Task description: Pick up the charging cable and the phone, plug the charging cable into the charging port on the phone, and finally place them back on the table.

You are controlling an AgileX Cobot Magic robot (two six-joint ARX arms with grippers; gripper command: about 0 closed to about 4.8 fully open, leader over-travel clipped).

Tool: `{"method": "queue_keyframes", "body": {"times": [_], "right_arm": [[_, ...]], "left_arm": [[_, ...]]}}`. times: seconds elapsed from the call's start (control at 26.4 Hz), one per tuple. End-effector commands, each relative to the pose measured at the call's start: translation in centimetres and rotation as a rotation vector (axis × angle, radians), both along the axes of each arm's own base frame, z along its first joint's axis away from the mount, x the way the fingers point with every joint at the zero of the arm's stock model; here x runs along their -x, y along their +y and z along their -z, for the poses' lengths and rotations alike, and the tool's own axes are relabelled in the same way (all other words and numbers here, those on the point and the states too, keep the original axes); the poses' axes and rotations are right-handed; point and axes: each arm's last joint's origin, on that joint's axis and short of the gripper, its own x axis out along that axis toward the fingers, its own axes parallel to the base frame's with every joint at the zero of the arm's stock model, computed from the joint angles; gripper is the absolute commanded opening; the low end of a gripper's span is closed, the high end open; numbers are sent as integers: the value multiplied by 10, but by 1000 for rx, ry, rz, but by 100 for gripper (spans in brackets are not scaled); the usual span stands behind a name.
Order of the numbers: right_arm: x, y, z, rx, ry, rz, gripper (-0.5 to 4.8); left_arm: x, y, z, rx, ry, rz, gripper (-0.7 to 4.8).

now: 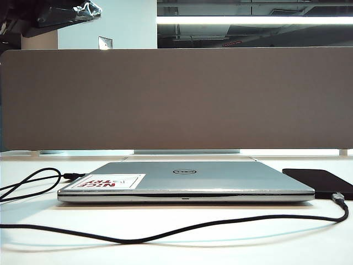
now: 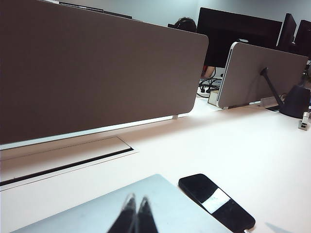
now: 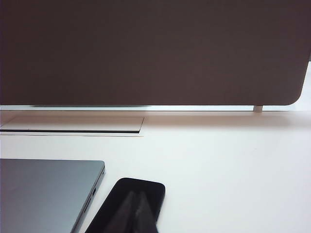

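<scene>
Cable seated in the phone, both lying on the table; grippers closed and holding nothing.

The phone [image 1: 322, 181] is lying flat on the table [image 1: 176, 243] just right of the laptop [image 1: 187, 179], and the cable [image 1: 165, 232] is running across the front and curving up so its plug [image 1: 337, 196] is meeting the phone's near edge, apparently in the port. The left gripper [image 2: 137, 206] is hovering over the laptop's corner with its fingers pressed together and empty; the right gripper [image 3: 138, 206] is hanging above the phone [image 3: 131, 204], likewise pinched shut and empty. Only the left one shows in the exterior view. I judge the task is wrapping up: the good move is lifting both arms straight away, avoiding brushing the cord, since any tug could be unseating the plug.
</scene>
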Motion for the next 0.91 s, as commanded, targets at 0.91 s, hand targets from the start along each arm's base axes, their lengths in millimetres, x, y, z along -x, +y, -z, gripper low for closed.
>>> {"method": "queue_keyframes", "body": {"times": [0.91], "right_arm": [[0, -6, 4, -17, 57, 38, 23]], "left_arm": [[0, 0, -3, 8, -17, 0, -5]]}}
